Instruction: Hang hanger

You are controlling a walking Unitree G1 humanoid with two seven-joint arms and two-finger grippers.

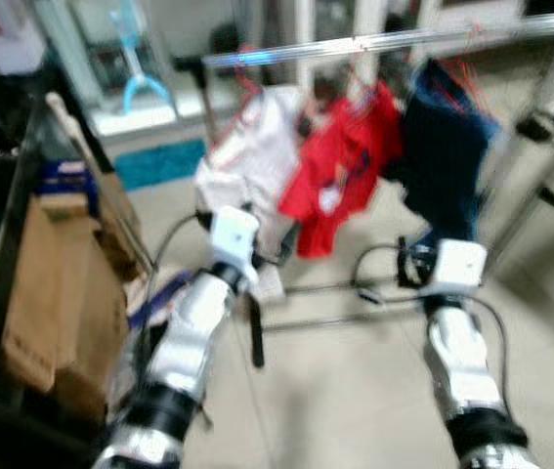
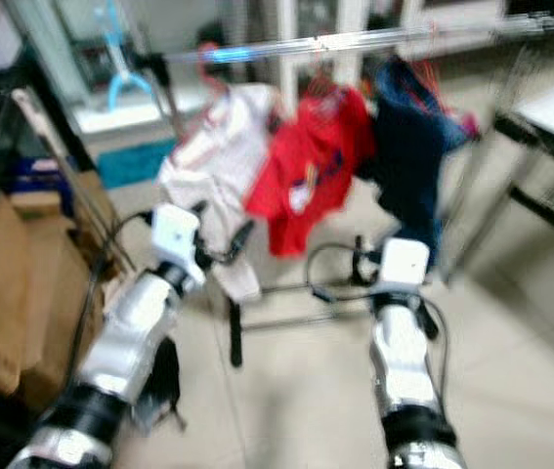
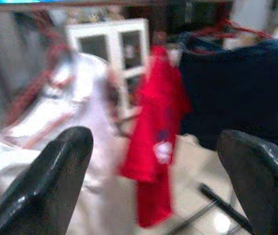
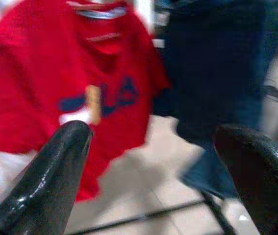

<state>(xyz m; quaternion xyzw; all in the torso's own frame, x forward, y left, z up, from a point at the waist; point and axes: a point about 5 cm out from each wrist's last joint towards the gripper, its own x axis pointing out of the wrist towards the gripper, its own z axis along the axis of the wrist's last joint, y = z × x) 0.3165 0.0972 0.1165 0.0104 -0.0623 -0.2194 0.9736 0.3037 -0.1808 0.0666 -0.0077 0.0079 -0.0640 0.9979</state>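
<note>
Blurrily, from the head I see three garments on hangers along the rail (image 1: 394,41): white shirt (image 1: 247,147) toward its left end, red shirt (image 1: 350,156) mid-rail, navy garment (image 1: 447,147) rightward. Left wrist: left gripper (image 3: 153,171) fingers released, empty. Right wrist: right gripper (image 4: 151,171) likewise spread.

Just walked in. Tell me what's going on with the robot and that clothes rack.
The robot faces a clothes rail where three garments hang on hangers: a white shirt, a red T-shirt and a dark blue garment. The left gripper and right gripper are raised toward the clothes with fingers spread, holding nothing. The pictures are blurred. Cardboard boxes stand to its left.
</note>
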